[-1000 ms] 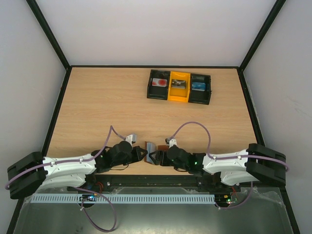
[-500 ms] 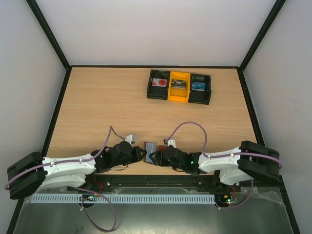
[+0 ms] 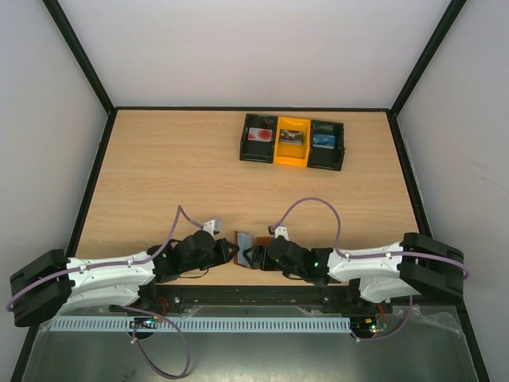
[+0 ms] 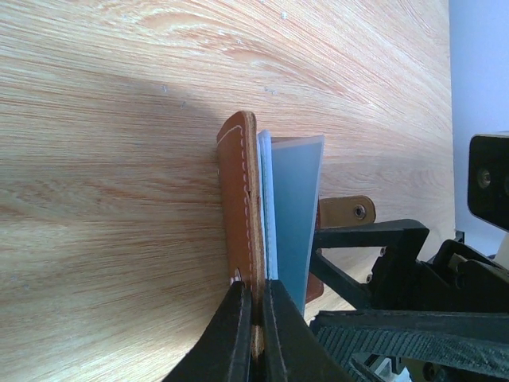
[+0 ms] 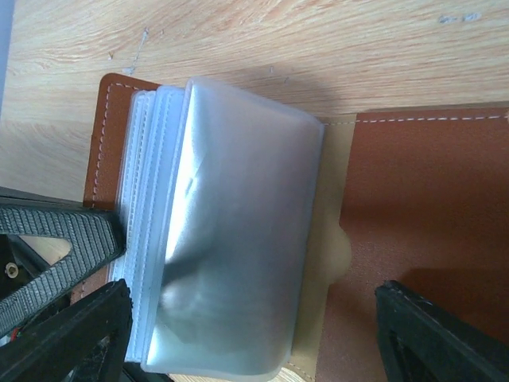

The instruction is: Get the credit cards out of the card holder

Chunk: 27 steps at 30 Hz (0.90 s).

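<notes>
Print on the credit cards [image 3: 291,137] is too small to read from the top view. One lies in each compartment of the black-and-yellow tray [image 3: 293,161] at the far side of the tabletop [image 3: 159,183]: red-and-white on the left [image 3: 260,135], grey in the yellow middle [image 3: 291,137], bluish on the right [image 3: 323,140]. The card holder [image 3: 245,241] sits well apart from them at the near edge, open, between the two arms. The left gripper [image 4: 254,294] is pressed together on one brown stitched cover [image 4: 238,199], pinching it edge-on. The pale blue-grey sleeves [image 5: 238,223] fan out beside that cover, and the snap tab [image 4: 350,211] shows behind them. The right gripper [image 5: 254,318] is spread wide, one finger on either side of the sleeves and the other cover [image 5: 421,199], gripping nothing. No lettering shows on the leather.
</notes>
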Tool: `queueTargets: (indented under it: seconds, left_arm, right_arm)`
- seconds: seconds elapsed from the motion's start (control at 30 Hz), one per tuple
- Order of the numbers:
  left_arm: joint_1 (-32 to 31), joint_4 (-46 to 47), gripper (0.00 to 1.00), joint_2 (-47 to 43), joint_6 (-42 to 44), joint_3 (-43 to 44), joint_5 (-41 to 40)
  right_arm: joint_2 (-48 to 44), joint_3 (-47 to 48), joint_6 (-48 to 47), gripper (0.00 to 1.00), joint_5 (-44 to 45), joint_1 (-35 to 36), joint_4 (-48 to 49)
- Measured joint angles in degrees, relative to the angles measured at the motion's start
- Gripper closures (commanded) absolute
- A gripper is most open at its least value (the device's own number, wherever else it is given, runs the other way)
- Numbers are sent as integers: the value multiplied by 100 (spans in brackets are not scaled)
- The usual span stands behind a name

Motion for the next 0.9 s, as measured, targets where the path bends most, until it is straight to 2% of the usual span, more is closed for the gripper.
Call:
queueTargets:
  seconds: [0.47,0.77,0.9]
  left_arm:
    - [2,-63,97,-2,-39,-22,-63]
    - [0,-70,97,-37,-81,-42,-85]
    - [0,-101,97,-136,-101,-94,-90]
  right_arm:
    - [682,181,-66,11,-197,0,546]
    - [699,188,-107,20,-188,0,542]
    - [660,181,-107,27,-157,0,487]
